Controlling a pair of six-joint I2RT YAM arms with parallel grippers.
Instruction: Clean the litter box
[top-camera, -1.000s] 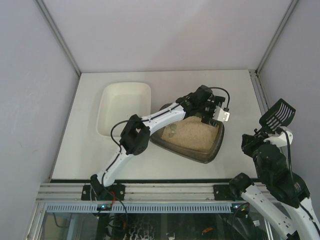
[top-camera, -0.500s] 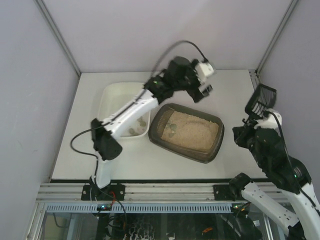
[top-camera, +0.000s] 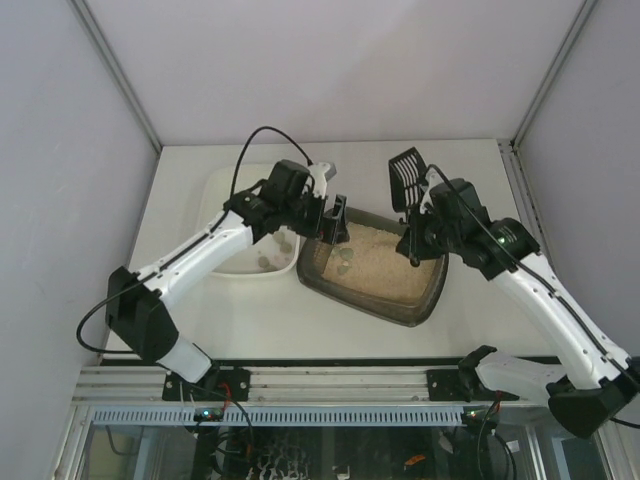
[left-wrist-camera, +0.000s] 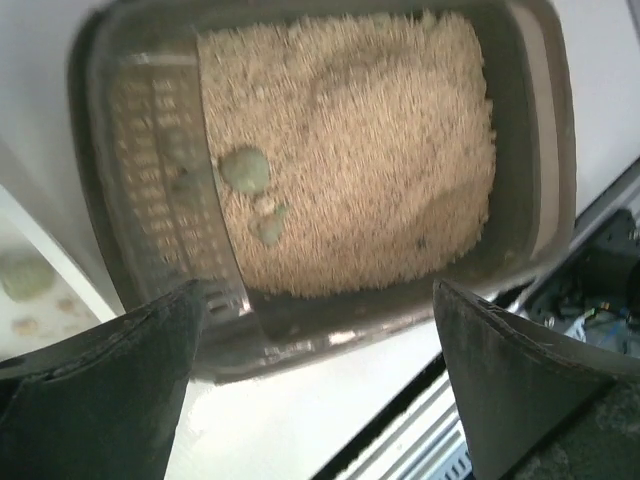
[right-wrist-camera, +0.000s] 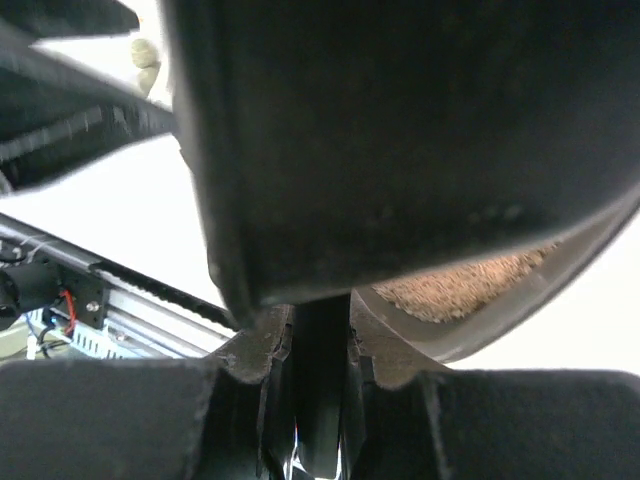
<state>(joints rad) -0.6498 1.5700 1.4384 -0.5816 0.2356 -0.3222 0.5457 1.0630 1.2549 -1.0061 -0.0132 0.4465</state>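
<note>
The litter box (top-camera: 350, 300) is a dark tray of beige litter at the table's middle. It fills the left wrist view (left-wrist-camera: 520, 150). Greenish clumps (top-camera: 343, 258) lie in the litter near its left end and show in the left wrist view (left-wrist-camera: 245, 170). My left gripper (top-camera: 335, 222) is open and empty above the box's left end, with its fingers (left-wrist-camera: 100, 390) wide apart. My right gripper (top-camera: 415, 238) is shut on the handle (right-wrist-camera: 320, 340) of a black slotted scoop (top-camera: 405, 180). It holds the scoop upright over the box's far right end. The scoop (right-wrist-camera: 400, 140) blocks most of the right wrist view.
A white tray (top-camera: 235, 195) stands left of the litter box, touching it, with a few clumps (top-camera: 270, 260) in its near end. The metal rail (top-camera: 330, 380) with the arm bases runs along the near edge. Grey walls close the back and sides.
My left gripper rose from low over the box's right part and moved to above its left end. My right arm moved in from the right edge, carrying the scoop to the box's far right end.
</note>
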